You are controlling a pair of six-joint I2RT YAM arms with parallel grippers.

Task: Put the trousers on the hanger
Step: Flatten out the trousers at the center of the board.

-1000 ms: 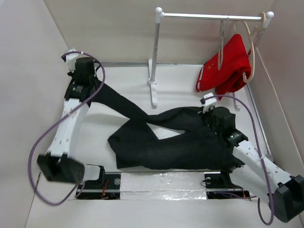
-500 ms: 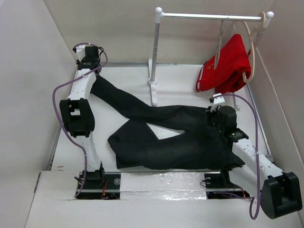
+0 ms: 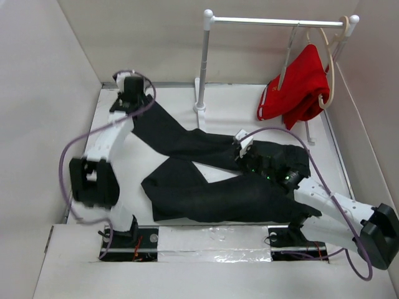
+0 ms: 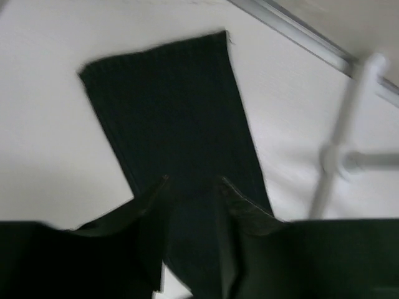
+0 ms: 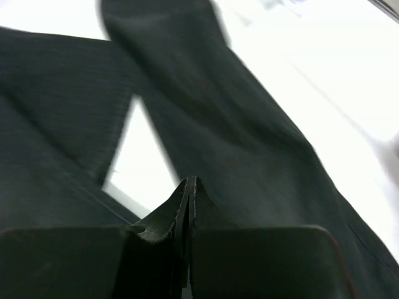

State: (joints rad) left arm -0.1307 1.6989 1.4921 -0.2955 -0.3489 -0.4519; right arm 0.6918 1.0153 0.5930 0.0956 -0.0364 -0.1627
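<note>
The black trousers (image 3: 212, 190) lie flat across the table, one leg running to the far left. My left gripper (image 3: 134, 99) hovers open over that leg's end; in the left wrist view (image 4: 193, 182) the leg (image 4: 174, 112) lies below and between the spread fingers. My right gripper (image 3: 246, 151) is shut over the trousers' middle; the right wrist view (image 5: 189, 182) shows the jaws pressed together above the dark cloth (image 5: 249, 143), nothing visibly held. The thin grey hanger (image 3: 287, 57) hangs on the rail at the back right.
A white rack, post (image 3: 202, 68) and rail (image 3: 280, 21), stands at the back. A red garment (image 3: 299, 87) hangs on a cream hanger (image 3: 330, 68) at its right end. Beige walls enclose the table on three sides.
My left arm has swung right along the back edge, and the leg end has shifted with it. My right gripper has moved left over the trousers, and the waist lies flat behind it.
</note>
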